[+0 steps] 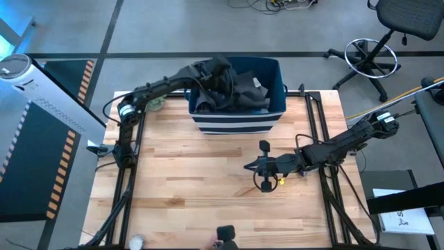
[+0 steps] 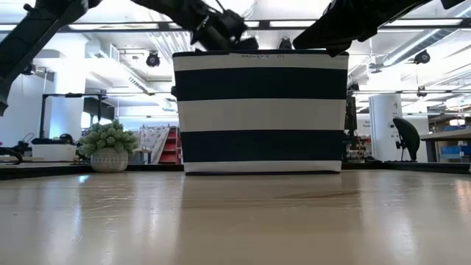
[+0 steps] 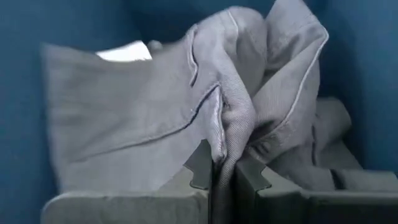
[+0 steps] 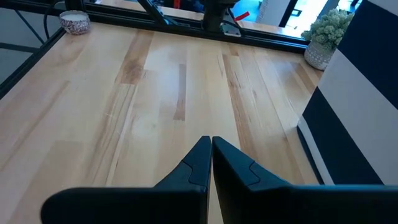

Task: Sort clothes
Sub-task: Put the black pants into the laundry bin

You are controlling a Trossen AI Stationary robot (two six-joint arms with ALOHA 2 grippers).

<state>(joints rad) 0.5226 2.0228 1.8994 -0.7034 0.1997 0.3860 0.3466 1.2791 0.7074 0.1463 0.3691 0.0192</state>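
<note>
Light wood butcher-block table (image 1: 208,173), planks running left-right, dark metal frame rails along both sides. Navy bin with white stripes (image 1: 239,114) at the table's far edge, centre; the low view shows it upright with broad navy and white bands. Left gripper (image 3: 224,165) is inside the bin, fingers pinched tight on a fold of the dark grey garment (image 3: 186,118), which is bunched against the blue inner walls; a bit of white fabric (image 3: 124,53) peeks behind it. Right gripper (image 4: 211,155) hovers over bare wood near table centre-right, fingers pressed together, holding nothing. Small potted plant (image 4: 326,34) sits at the far left corner beside the bin; small patterned bowl (image 4: 74,22) near the table's front edge. Office chair (image 1: 392,35) on grey floor beyond the table; room behind is an open lab with white ceiling beams and lights.
</note>
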